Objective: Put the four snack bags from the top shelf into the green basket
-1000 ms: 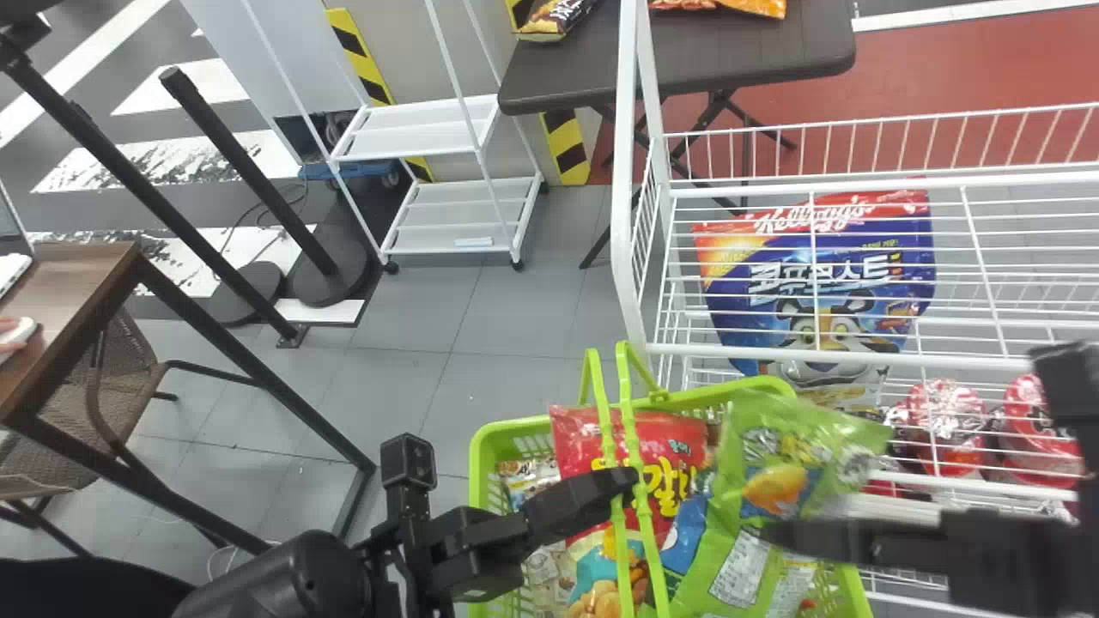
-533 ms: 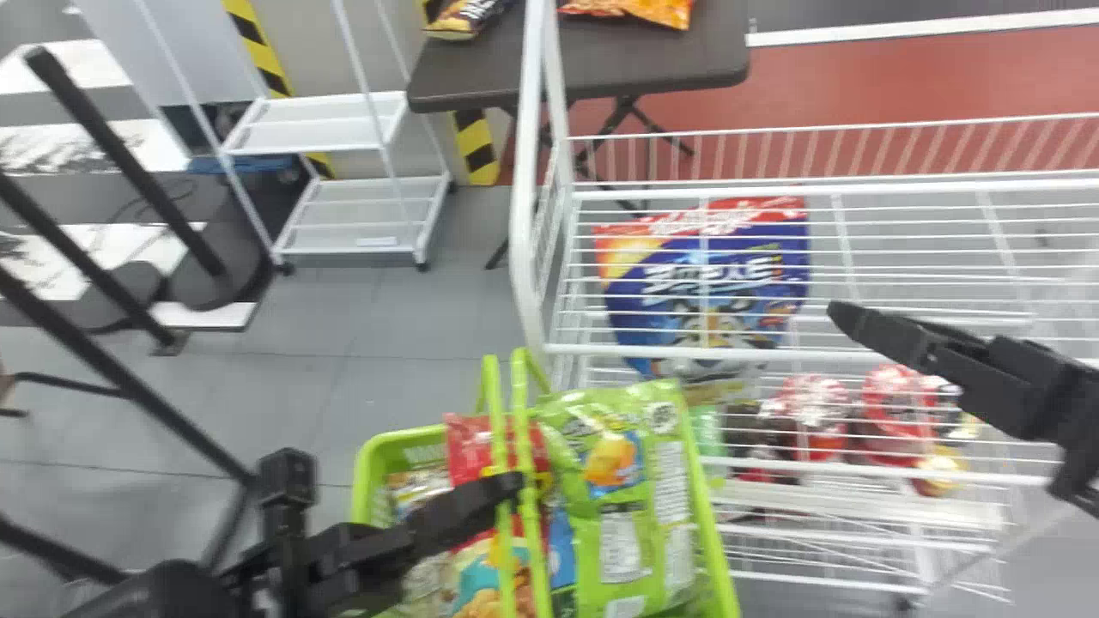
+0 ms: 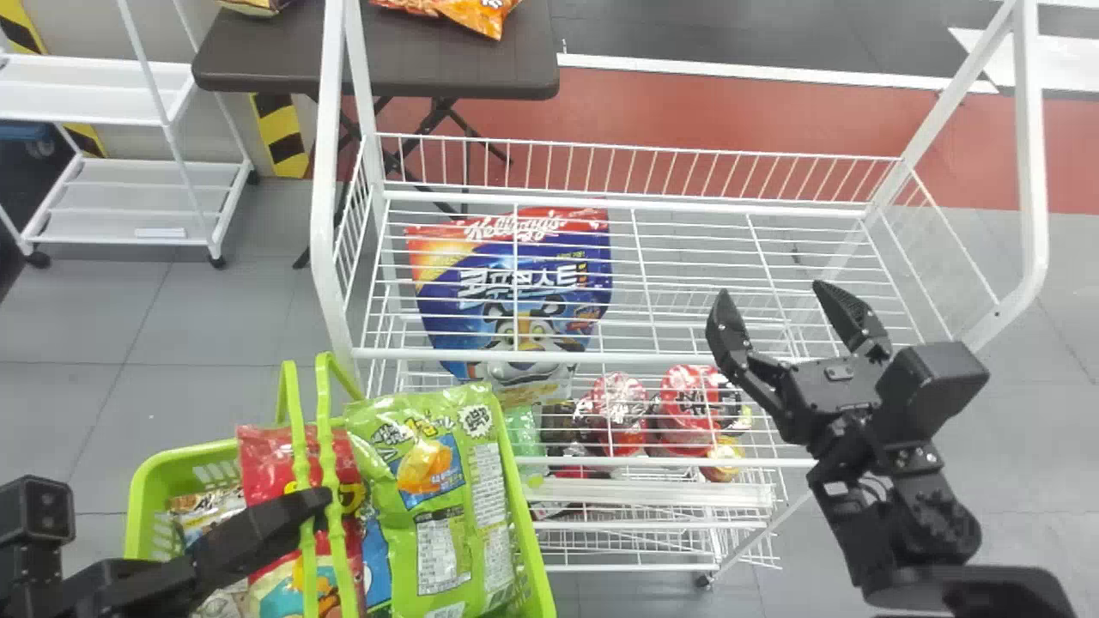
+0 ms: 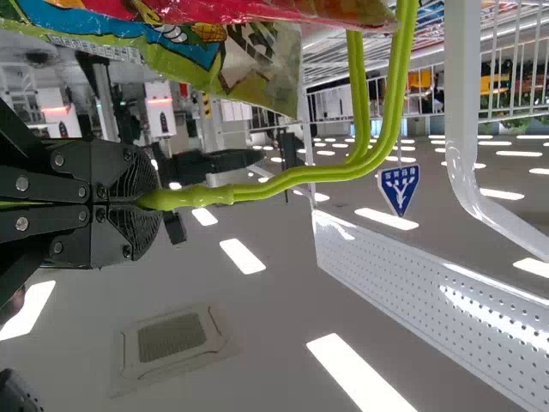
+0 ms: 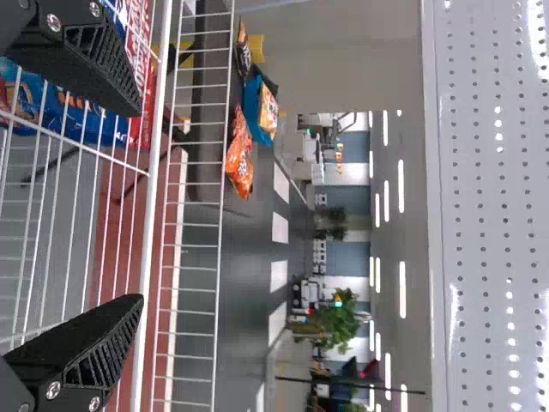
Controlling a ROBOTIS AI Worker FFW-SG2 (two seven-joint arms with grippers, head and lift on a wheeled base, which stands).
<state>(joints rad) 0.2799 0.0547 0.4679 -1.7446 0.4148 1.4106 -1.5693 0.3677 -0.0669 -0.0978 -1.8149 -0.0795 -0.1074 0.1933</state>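
Head view, lower left: a green snack bag [image 3: 429,506], likely light, slippery and best taken by its sealed edge [image 3: 421,402], is held in the green basket [image 3: 539,577], handles [image 4: 292,176] clamped by the left gripper [image 4: 151,202], the right gripper [image 3: 771,292] spread at right.

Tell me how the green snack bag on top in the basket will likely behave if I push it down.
The green snack bag should be floppy: its film looks thin and creased, so it will probably dent. That shiny film may also let it slide. Its top covers part of the rim of the basket, so it could tip outward there.
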